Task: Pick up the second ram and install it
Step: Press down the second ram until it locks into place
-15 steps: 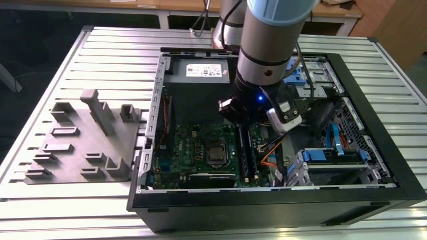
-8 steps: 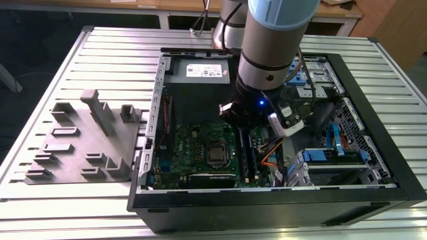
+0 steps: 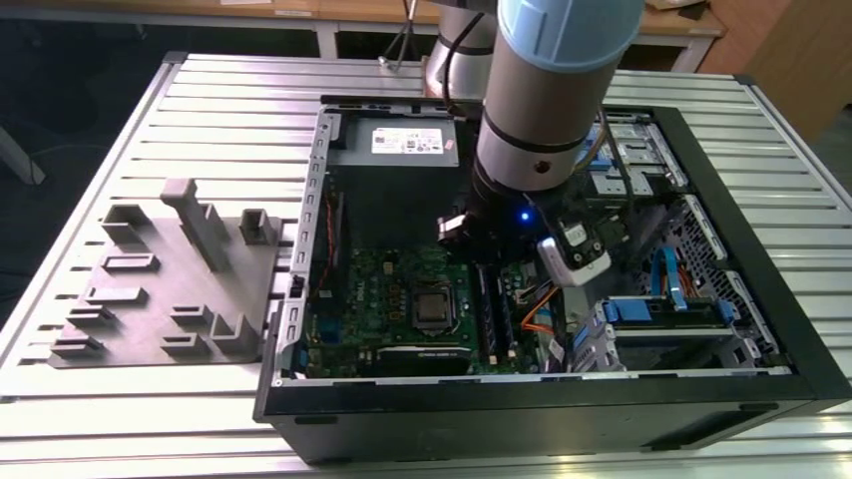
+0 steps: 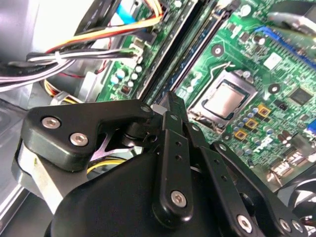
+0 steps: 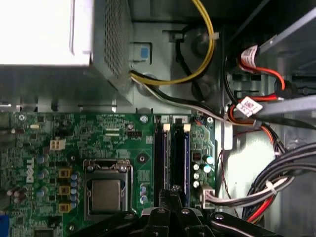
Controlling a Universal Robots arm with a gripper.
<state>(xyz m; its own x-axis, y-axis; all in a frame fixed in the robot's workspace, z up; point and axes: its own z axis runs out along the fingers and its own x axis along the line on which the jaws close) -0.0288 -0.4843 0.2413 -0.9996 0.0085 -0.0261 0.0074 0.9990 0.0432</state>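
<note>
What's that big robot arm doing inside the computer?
The robot arm is reaching down into an open computer case. Its claw is pinched shut just above the long memory slots on the green board. A bluish memory stick looks like it is already standing in one slot, close by the claw's tip. I cannot tell whether the claw is touching it.

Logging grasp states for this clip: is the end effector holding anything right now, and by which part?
Nothing is visibly held. The end effector has its fingers closed together, tips just above the memory slots on the motherboard; no stick shows between them.
</note>
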